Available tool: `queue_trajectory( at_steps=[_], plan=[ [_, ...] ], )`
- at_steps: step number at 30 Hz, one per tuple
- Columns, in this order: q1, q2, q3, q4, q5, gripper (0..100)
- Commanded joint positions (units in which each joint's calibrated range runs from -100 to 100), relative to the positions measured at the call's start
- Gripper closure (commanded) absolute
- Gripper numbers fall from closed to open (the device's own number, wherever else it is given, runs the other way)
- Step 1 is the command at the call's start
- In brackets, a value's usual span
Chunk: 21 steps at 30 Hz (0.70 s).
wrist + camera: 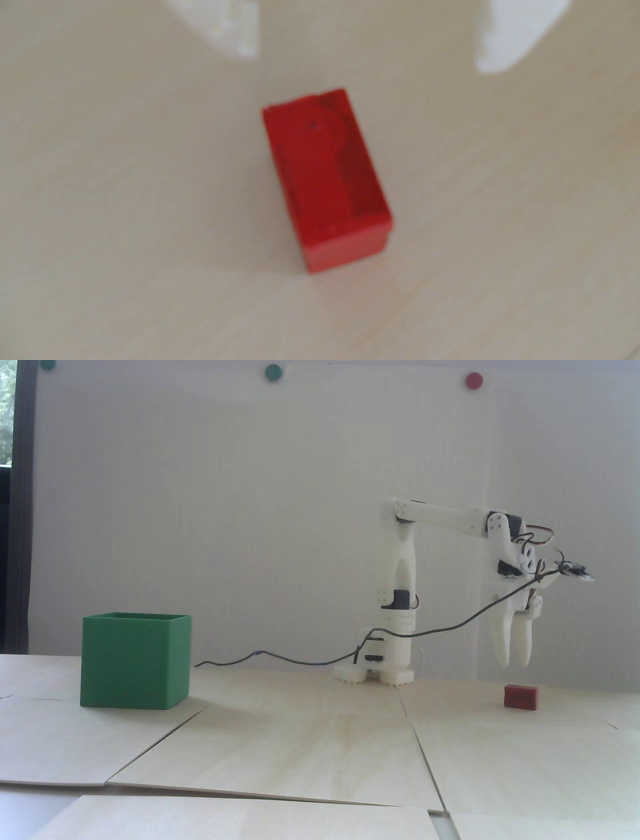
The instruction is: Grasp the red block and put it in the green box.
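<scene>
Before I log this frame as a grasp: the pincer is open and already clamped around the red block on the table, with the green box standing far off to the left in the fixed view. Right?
Not quite. The pincer is open but hangs above the red block, not clamped around it; the fixed view shows a clear gap. The block lies on the table, and the green box stands far left.

Pale wooden boards (310, 745) cover the table. On the far white wall (250, 510) sit two green dots (273, 372) and, right, a red dot (473, 380).
</scene>
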Motion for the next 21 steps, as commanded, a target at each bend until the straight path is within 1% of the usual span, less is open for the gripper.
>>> queue_trajectory(
  at_steps=[1,4,15,21],
  plan=[
    [0.05,-4.30,-0.25,0.15,0.00,78],
    [2.38,-4.30,-0.16,0.23,0.20,78],
    [3.51,-4.14,-0.16,0.23,0.31,78],
    [5.68,0.28,-0.96,0.15,0.36,78]
  ],
)
